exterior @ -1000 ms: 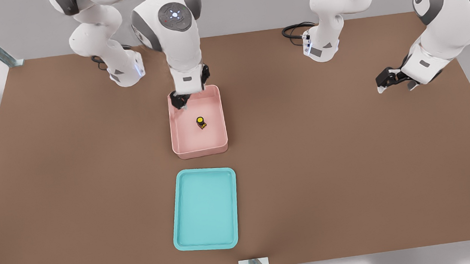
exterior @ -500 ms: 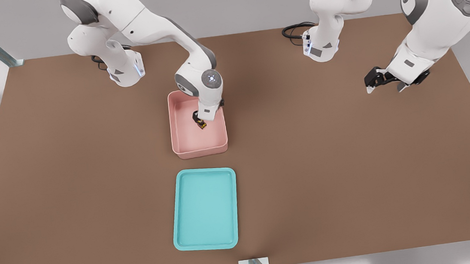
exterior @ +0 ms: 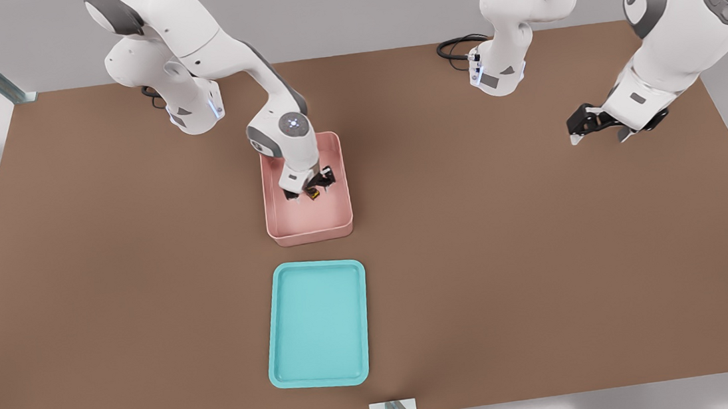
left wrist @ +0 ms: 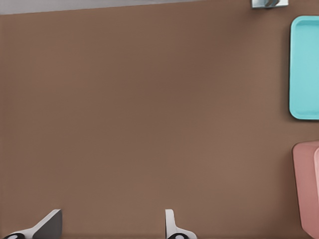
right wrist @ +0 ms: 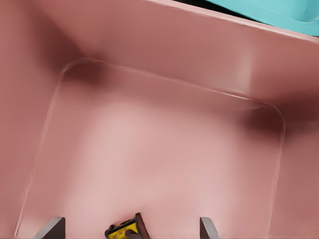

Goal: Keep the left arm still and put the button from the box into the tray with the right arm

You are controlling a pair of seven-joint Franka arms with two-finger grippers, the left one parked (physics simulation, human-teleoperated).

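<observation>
Right wrist view: gripper jaws spread around the button inside the box; grasp, transfer to tray remain.

The right arm is a glossy white jointed robot arm made of rounded segments with grey bands at the joints. One joint has a round grey cap with a small lit white mark in its centre. The white base carries a grey label patch and a thin blue light strip, and a black cable lies behind it. At the end sits the black two-finger claw, with pale grey fingertips.
</observation>
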